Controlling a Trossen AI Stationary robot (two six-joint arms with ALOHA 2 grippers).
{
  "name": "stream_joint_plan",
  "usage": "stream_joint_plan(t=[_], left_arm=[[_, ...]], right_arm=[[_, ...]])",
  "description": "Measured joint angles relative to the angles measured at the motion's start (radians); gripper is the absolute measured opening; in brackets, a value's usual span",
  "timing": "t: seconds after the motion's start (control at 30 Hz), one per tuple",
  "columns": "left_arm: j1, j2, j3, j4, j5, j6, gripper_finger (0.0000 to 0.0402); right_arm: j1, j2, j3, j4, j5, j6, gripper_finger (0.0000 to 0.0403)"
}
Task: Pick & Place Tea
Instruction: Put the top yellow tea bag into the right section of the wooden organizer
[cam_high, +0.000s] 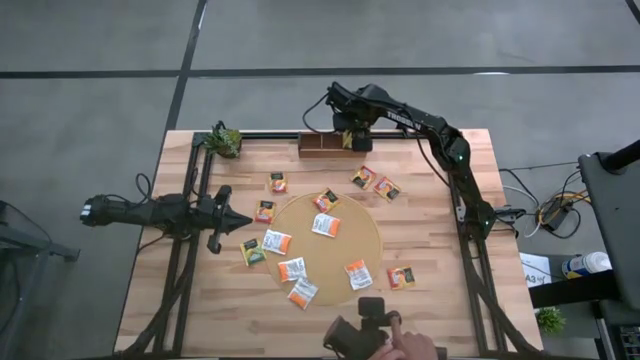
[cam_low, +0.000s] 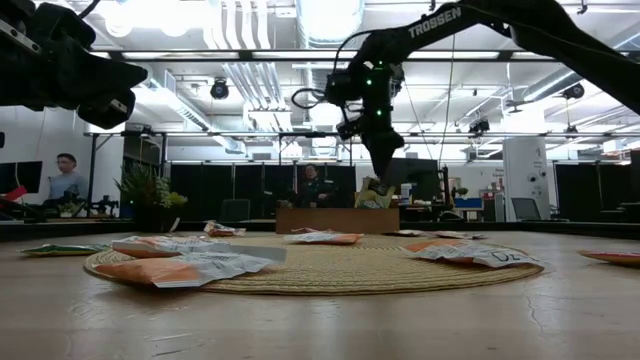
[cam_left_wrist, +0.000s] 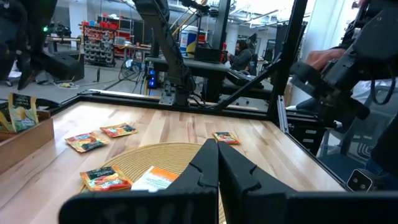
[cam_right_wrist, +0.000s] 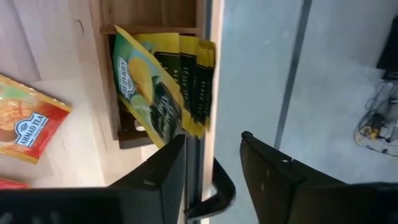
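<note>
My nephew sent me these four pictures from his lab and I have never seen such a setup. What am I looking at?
Two dark robot arms work at a wooden table. One picture looks straight down, one looks level across the tabletop, and two come from cameras on the arms' wrists. Small tea sachets lie scattered on and around a round woven mat. The right gripper hovers over a small wooden tray at the far edge, fingers apart, beside green and yellow sachets standing in its end compartment; it holds nothing. The left gripper waits shut and empty at the left side. A person's hand shows at the near edge.
</note>
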Motion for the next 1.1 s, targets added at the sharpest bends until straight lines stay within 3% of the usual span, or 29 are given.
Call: stream_joint_plan(t=[0.4,0.57,0.73,0.83,1.1], left_arm=[[0.0,0.0,0.0,0.0,0.0,0.0,0.0],[0.0,0.0,0.0,0.0,0.0,0.0,0.0],[0.0,0.0,0.0,0.0,0.0,0.0,0.0],[0.0,0.0,0.0,0.0,0.0,0.0,0.0],[0.0,0.0,0.0,0.0,0.0,0.0,0.0]], right_arm=[[0.028,-0.055,0.0,-0.004,-0.014,0.083,0.014],[0.052,-0.081,0.0,-0.011,-0.182,0.09,0.0119],[0.062,-0.089,0.0,-0.01,-0.339,0.099,0.0066],[0.059,-0.089,-0.008,-0.009,-0.342,0.102,0.0021],[0.038,-0.084,-0.087,-0.009,-0.289,0.191,0.0008]])
